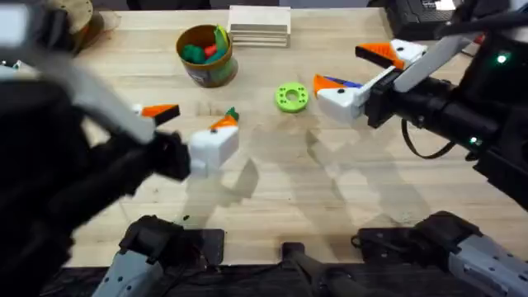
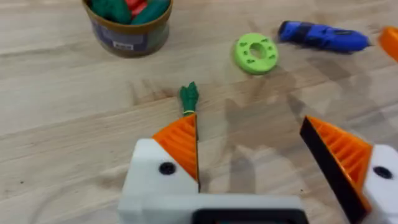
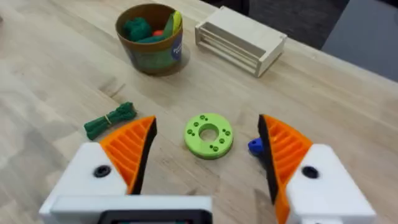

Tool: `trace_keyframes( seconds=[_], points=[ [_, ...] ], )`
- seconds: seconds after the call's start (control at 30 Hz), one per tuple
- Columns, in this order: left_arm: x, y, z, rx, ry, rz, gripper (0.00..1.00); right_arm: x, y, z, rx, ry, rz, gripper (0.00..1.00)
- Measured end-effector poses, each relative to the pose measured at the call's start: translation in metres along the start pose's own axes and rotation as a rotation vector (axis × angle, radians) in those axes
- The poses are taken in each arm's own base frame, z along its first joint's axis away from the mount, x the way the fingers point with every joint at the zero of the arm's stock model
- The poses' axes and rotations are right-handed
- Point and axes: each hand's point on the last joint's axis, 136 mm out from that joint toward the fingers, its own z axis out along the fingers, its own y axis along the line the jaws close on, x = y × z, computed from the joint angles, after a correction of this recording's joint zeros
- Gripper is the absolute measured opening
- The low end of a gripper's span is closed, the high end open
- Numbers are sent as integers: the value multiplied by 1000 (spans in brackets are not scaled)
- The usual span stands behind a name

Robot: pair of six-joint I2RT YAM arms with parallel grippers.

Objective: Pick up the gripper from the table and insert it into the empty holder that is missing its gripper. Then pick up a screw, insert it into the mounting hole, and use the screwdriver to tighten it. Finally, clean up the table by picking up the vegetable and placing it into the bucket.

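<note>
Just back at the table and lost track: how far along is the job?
Cleanup isn't done: the vegetable lies on the table, outside the bucket. The screwdriver lies unused. Left gripper and right gripper are open, holding nothing. The holder and screw steps can't be judged.

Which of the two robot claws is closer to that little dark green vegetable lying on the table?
Left. The left gripper hangs almost over the vegetable, which lies just beyond its fingertips. The right gripper is farther off, past the green disc.
</note>
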Motion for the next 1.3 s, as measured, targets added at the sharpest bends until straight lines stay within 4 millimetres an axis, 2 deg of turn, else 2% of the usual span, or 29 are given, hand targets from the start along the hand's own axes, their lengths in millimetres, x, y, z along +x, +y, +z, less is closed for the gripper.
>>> trace_keyframes(
  seconds=[0.07,0.2,0.3,0.33,0.37,0.47,0.63,0.8,0.97,1.0,1.07,1.23,1.27,1.3],
  points=[
    [-1,5,13,-24,50,-7,987,4,0,0,-1,15,19,936],
    [10,12,39,-56,167,-23,987,10,1,0,-2,39,68,935],
    [6,16,55,-68,185,-22,987,11,1,0,-4,47,97,936],
    [7,23,77,-94,227,-18,987,11,1,0,-3,46,113,935],
    [8,25,84,-103,242,-17,987,11,1,0,-3,46,116,935],
    [19,33,111,-125,317,-20,987,11,1,0,-3,46,121,935],
    [52,46,148,-159,467,-32,987,11,1,0,-3,46,128,935],
    [73,54,167,-176,550,-39,987,11,1,0,-3,46,131,935],
    [81,58,181,-183,566,-40,995,11,1,0,-3,46,131,935],
    [83,59,183,-184,574,-40,967,11,1,0,-3,46,131,935],
    [87,60,184,-188,592,-42,815,11,1,0,-3,45,131,935],
    [87,61,184,-192,592,-36,78,5,1,0,-3,21,127,935],
    [86,61,184,-191,589,-34,26,3,1,0,-3,12,125,935],
    [85,61,184,-190,591,-34,17,2,1,0,-3,6,125,935]
  ],
)
